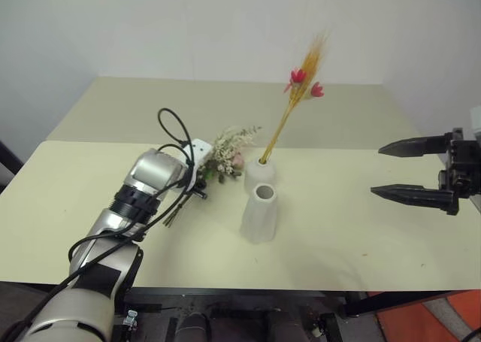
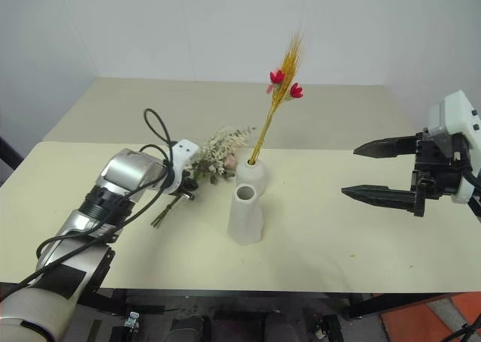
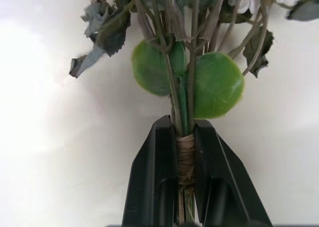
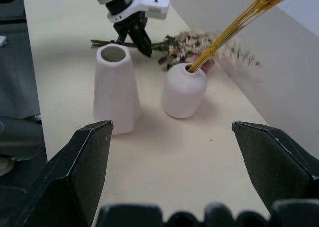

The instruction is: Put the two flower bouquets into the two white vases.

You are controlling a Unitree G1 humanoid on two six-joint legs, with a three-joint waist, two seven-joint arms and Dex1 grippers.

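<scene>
Table [image 1: 361,237]: pale cream top; the near edge runs along the bottom of the head views, and a second cream surface continues behind it to a white wall.
Open room: bare tabletop on the robot's right between the vases and the right tool, and more on the far left.
Tall vase [image 1: 260,214]: matte white cone, wider at the base, mouth empty, standing upright near the table's middle.
Round vase [image 1: 260,174]: small white bulb with a narrow mouth, just behind the tall vase, very close to it.
Slim bouquet [image 1: 298,94]: long yellow-orange stems with small red blossoms, standing in the round vase and leaning toward the robot's right.
Bushy bouquet [image 1: 229,150]: white sprigs, green leaves and a pink rose, lying on the table just left of the round vase, stems pointing toward the near left.
Left tool [image 3: 185,157]: black fingers closed tight on the bushy bouquet's bound stems, at the twine wrap.
Right tool [image 2: 376,169]: fingers spread wide, holding nothing, raised above the table's right side, well apart from the vases.
Hard to tell: the left arm covers part of the bushy bouquet's stems in the head views; the wrist view cuts off its blossoms.
</scene>
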